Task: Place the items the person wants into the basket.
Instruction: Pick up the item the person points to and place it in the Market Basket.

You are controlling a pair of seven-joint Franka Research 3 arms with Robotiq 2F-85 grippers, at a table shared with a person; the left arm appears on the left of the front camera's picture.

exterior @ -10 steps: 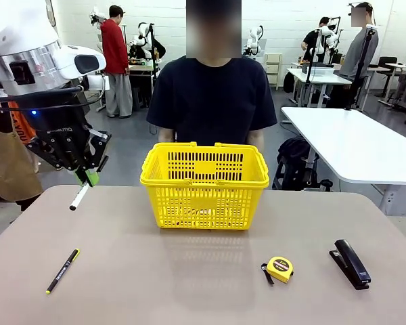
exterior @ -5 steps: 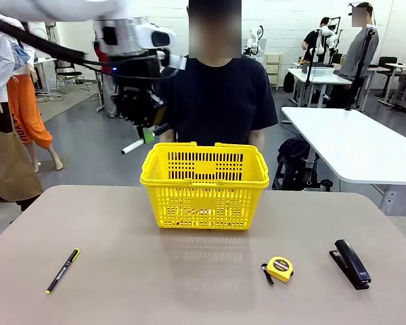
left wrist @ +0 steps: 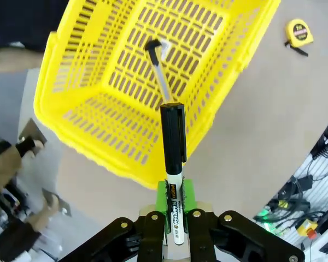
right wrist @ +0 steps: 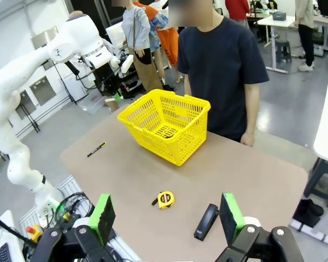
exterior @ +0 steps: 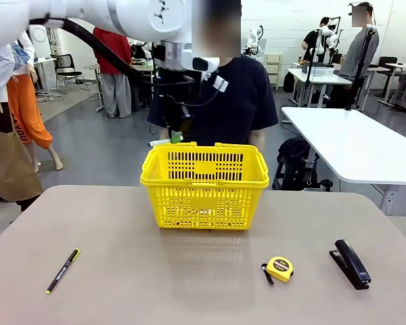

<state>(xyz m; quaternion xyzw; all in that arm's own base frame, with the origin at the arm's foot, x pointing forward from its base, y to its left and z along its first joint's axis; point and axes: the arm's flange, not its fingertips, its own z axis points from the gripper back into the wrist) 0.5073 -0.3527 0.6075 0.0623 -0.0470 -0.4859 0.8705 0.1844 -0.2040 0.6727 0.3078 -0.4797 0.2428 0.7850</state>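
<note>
Two claws: L claw [exterior: 175, 133] is clamped on the marker [left wrist: 173, 158], black cap fwd, up above the far-left corner of the basket [exterior: 204, 181], w/ the knife [left wrist: 159, 71] lying on the basket floor. R claw [right wrist: 167, 221] gapes wide, high over the desk [exterior: 189, 291]. Tape [exterior: 279, 269] sits on the desk front-right of the basket, well apart from it, w/ the stapler [exterior: 352, 263] further right & the pen [exterior: 62, 271] at front left.

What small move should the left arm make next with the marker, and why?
Probably ease it inward over the basket before opening. The left jaws, shut on the marker, sit outside the rim, with only the cap over it.
</note>
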